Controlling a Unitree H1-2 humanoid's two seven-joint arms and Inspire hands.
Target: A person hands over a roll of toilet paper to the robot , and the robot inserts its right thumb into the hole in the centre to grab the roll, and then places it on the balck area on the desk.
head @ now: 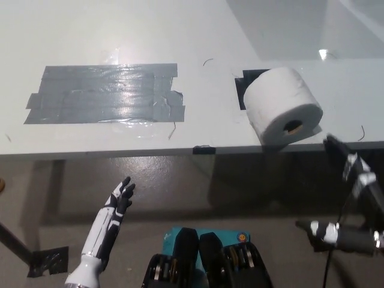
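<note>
The white toilet paper roll [281,105] lies on its side near the desk's front edge, its hole facing me. It covers most of the black area [245,86], which shows only behind its left side. My black right hand [365,180] hangs below and in front of the desk edge at the lower right. Its fingers are spread, it holds nothing, and it is apart from the roll. My white left hand [115,207] rests open below the desk at the lower left.
A large patch of grey tape [105,93] lies on the white desk [198,36] at the left. A small black mark [201,149] sits on the front edge. A black cable [342,210] hangs at the right, and dark tape [45,259] is on the floor.
</note>
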